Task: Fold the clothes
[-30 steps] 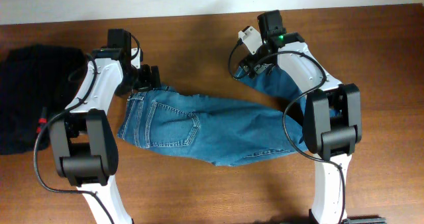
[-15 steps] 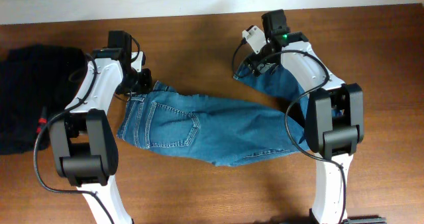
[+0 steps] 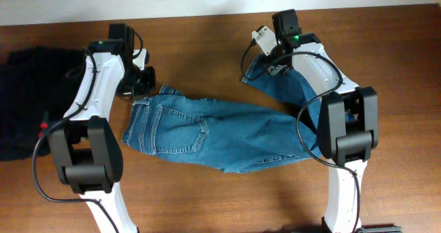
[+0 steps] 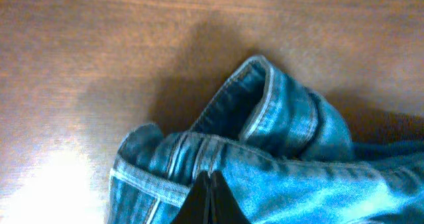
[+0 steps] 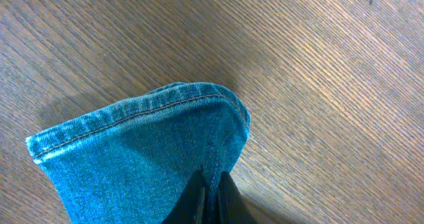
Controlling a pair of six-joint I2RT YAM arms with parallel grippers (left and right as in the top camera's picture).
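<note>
Jeans (image 3: 207, 133) are sprawled across the table (image 3: 207, 33), long axis running left to right. Left gripper (image 3: 143, 81) is shut above the waistband corner at its end, right gripper (image 3: 265, 64) clamped on a leg hem at the far right. Each arm's at its own end, so I'd guess hem travels toward waistband.

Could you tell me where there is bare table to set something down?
Bare table lies in front of the jeans between the left arm and right arm, along the far edge, and beyond the right arm. Crowded on the left: a black garment beside the left arm.
</note>
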